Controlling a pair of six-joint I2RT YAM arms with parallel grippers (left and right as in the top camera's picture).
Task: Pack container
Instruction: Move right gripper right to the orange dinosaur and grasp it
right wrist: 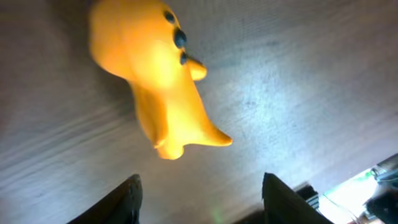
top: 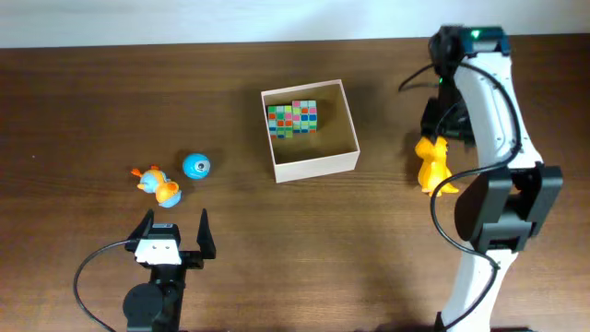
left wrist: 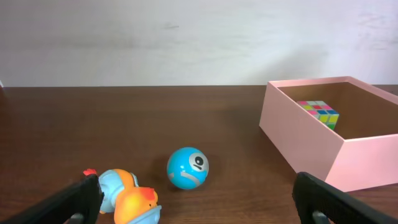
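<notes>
Approaching yellow plastic animal toy [right wrist: 155, 81]; my right gripper [right wrist: 202, 183] spread, empty. Next, likely: straddle, pinch, carry into cream-walled square cardboard container [top: 318, 167]

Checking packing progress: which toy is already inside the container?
The multicoloured cube, resting in the container; the blue ball, the orange-and-blue toy and the yellow toy lie outside on the table.

Table [top: 83, 101]: container [top: 315, 167], ball [top: 195, 166] (blue), yellow toy [top: 431, 164]
</notes>
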